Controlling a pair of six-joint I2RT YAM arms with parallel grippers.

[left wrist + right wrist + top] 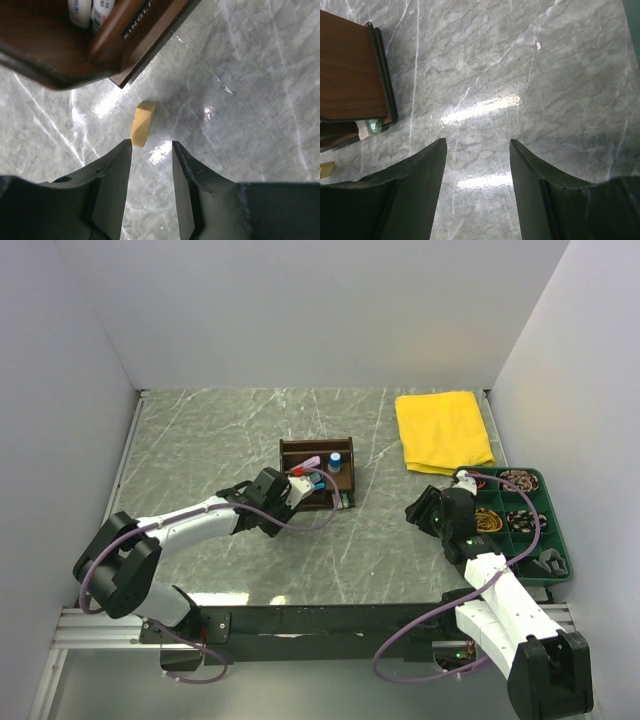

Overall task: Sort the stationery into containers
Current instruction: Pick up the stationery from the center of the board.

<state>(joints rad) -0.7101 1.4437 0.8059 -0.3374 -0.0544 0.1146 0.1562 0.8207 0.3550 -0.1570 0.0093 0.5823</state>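
Observation:
A tan eraser [142, 123] lies on the marble table just outside the dark brown wooden organiser [75, 50], a little ahead of my left gripper's left fingertip. My left gripper [152, 145] is open and empty, low over the table at the organiser's near side [283, 498]. The organiser [316, 472] holds white pens [90, 10], a purple marker [308, 462] and a blue-capped bottle [336, 460]. My right gripper [477, 142] is open and empty over bare table, between the organiser and the green tray [510, 560], as the top view [415, 510] shows.
A small green item [372, 125] lies against the organiser's corner [350, 75]. The tan eraser [326, 170] also shows at the left edge of the right wrist view. A folded yellow cloth [443, 432] lies at the back right. The tray holds coiled bands [518, 480].

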